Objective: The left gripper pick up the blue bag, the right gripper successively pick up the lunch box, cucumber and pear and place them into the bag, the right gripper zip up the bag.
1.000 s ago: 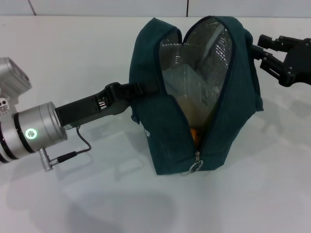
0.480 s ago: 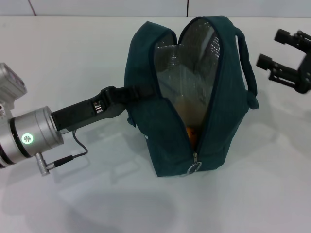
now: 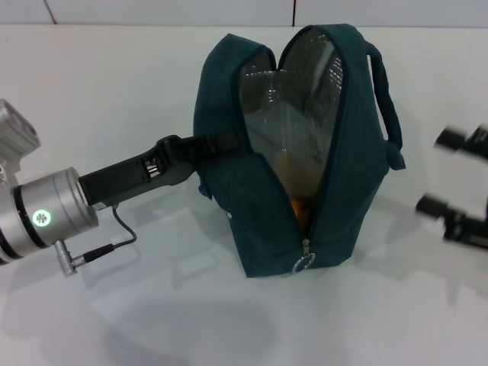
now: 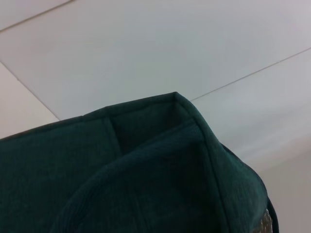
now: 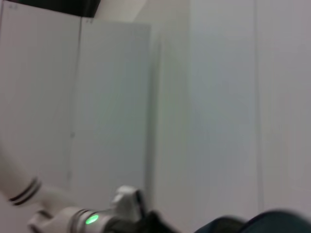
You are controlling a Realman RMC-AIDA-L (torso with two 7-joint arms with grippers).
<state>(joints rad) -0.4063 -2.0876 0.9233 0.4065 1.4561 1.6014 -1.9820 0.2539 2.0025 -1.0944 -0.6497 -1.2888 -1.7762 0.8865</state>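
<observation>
The blue bag (image 3: 259, 221) stands upright mid-table, its zipper open from the top down to the ring pull (image 3: 304, 264), so the silver lining shows. My left gripper (image 3: 216, 145) is shut on the bag's left side near the top; the lower part of the left wrist view is filled by the bag's teal fabric (image 4: 146, 174). Low in the opening shows the orange pear (image 3: 303, 210). Above it lies a hazy clear shape, perhaps the lunch box (image 3: 284, 149). The cucumber is hidden. My right gripper (image 3: 442, 172) hangs open and empty to the right of the bag, apart from it.
The white table (image 3: 114, 84) surrounds the bag. The bag's right loop handle (image 3: 386, 107) sticks out toward the right gripper. In the right wrist view, the left arm with its green light (image 5: 92, 219) and an edge of the bag (image 5: 272, 221) appear low.
The right gripper has left the bag's top right and moved away to the right. The bag's top has shifted slightly left and its opening narrowed. The left gripper has kept its hold.
</observation>
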